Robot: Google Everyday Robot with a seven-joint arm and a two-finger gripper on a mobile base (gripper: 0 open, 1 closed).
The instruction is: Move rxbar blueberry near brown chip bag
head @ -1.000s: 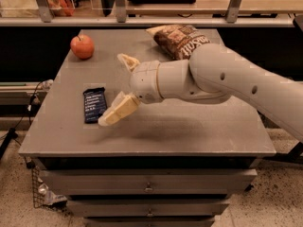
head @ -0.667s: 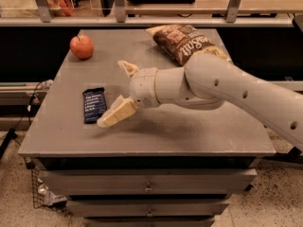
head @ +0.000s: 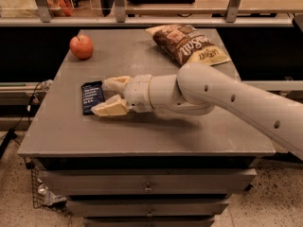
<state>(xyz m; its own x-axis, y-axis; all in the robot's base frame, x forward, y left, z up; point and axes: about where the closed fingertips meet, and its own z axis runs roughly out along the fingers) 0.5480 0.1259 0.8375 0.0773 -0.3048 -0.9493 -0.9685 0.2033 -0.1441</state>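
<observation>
Lying flat on the left of the desk (head: 142, 136), the rxbar blueberry (head: 93, 97) is running its long axis front to back. The hand (head: 110, 96) is hovering just right of it, fingers spread open toward it. The brown chip bag (head: 187, 44) is sitting well apart, far right.

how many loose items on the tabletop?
3: rxbar blueberry front-left, beside the open gripper; apple back-left; brown chip bag back-right. The arm may hide more.
</observation>
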